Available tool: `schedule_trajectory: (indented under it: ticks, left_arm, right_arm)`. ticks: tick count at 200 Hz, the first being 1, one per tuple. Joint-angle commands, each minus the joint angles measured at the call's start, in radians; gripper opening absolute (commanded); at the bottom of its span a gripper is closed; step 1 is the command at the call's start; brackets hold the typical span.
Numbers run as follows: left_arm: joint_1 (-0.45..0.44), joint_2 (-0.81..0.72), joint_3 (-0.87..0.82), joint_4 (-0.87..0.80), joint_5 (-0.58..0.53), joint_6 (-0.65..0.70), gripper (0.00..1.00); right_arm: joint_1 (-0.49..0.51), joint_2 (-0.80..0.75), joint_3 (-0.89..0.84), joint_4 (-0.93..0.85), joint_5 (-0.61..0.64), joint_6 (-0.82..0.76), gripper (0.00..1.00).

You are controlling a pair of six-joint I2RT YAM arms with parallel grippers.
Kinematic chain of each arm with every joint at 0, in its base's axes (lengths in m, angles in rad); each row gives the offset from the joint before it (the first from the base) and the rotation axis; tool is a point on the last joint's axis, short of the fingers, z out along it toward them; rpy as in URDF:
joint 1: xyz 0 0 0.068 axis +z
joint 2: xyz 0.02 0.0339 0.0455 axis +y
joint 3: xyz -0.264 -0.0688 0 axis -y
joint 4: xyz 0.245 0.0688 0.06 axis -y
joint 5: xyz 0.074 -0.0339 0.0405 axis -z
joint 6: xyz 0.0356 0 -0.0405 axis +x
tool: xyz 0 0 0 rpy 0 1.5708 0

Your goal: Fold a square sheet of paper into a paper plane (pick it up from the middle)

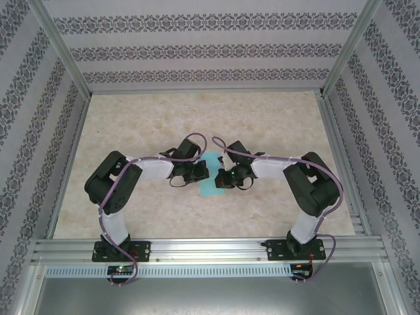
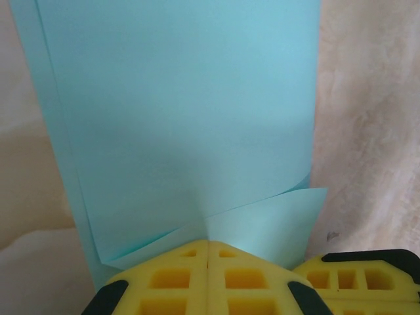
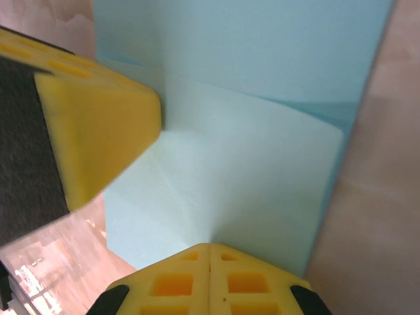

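1. Left end effector (image 2: 208, 244): jaws together, pinching a raised flap of the square sheet of paper (image 2: 184, 118).
2. Right end effector (image 3: 210, 246): likewise clamped on the sheet just beside it, probably steadying the crease.
3. The sheet lies mid-tabletop (image 1: 275, 118), extending toward the far edge.

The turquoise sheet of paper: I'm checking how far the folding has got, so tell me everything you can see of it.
The sheet of paper is thin, plain turquoise and unmarked. It lies at the middle of the marbled table, folded over into a long layered strip, with one corner flap curling up near the fingertips. The left gripper and the right gripper, both shut, meet its edge from opposite sides. Whether they pinch it or only press it, I cannot tell.
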Motion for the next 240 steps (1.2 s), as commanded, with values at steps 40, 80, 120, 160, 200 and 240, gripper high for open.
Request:
schedule_trajectory:
  ticks: [40,80,120,160,200,240]
  left_arm:
    - [0.004,0.039,-0.026,-0.137,-0.119,0.02,0.06]
    - [0.003,0.01,-0.008,-0.077,-0.067,0.021,0.09]
    - [0.004,-0.084,0.038,-0.026,-0.026,0.01,0.31]
    - [0.004,-0.186,-0.023,-0.012,-0.114,-0.031,0.48]
    - [0.004,-0.244,-0.163,0.115,-0.117,-0.115,0.52]
    - [0.002,-0.23,-0.219,0.214,-0.044,-0.152,0.55]
  right_arm:
    - [-0.038,-0.106,-0.175,-0.108,0.036,-0.001,0.0]
    - [-0.065,-0.235,-0.141,-0.1,0.051,0.026,0.02]
    - [-0.102,-0.261,-0.084,0.02,0.076,0.083,0.2]
    - [-0.113,-0.148,0.002,0.099,0.029,0.075,0.31]
    - [-0.112,-0.021,0.088,0.105,-0.038,0.024,0.35]
    - [-0.113,0.047,0.111,0.094,-0.126,-0.031,0.36]
